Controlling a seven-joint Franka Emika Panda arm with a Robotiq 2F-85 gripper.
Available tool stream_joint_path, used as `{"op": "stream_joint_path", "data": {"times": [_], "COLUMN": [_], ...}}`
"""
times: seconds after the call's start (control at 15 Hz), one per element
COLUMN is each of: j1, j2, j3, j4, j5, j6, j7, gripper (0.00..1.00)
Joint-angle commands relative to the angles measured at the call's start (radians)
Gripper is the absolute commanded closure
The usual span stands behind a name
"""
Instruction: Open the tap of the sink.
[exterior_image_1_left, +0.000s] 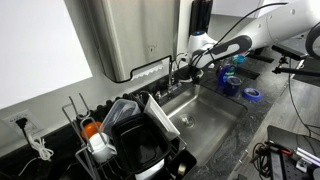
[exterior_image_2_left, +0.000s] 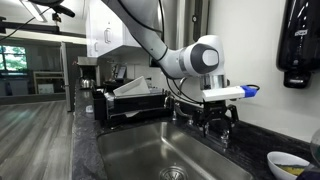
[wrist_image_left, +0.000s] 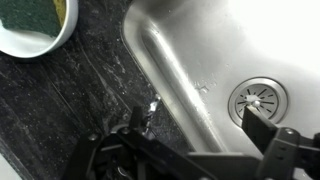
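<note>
Tap (exterior_image_1_left: 174, 72) sits just beside end effector (exterior_image_1_left: 196, 62) in an exterior view. Only wrist view shows sink (wrist_image_left: 200, 50) drain (wrist_image_left: 258, 98) and fingers (wrist_image_left: 262, 125) spread open. Arm (exterior_image_1_left: 250, 38) reaches level over surface (wrist_image_left: 60, 95).

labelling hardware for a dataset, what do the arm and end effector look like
The arm has smooth white rounded shells with a grey round cap on one joint. The end effector is black, under a white wrist block with a blue end.
</note>
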Motion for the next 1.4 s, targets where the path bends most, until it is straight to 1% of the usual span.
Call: {"op": "stream_joint_path", "data": {"times": [0.0,0.8,1.07,1.33], "j1": [-0.009,0.002,0.013,0.023], "j2": [-0.051,-0.076,-0.070,-0.091], "j3": [0.030,0.048,0.024,-0.009], "j4": [-0.075,-0.116,-0.107,-0.130], "j5": [0.041,0.051,0.041,0.026], "j6": [-0.029,-0.026,-0.032,-0.038], "j7": [-0.036,-0.026,0.039,0.162], "gripper": [0.00,0.00,0.00,0.00]}}
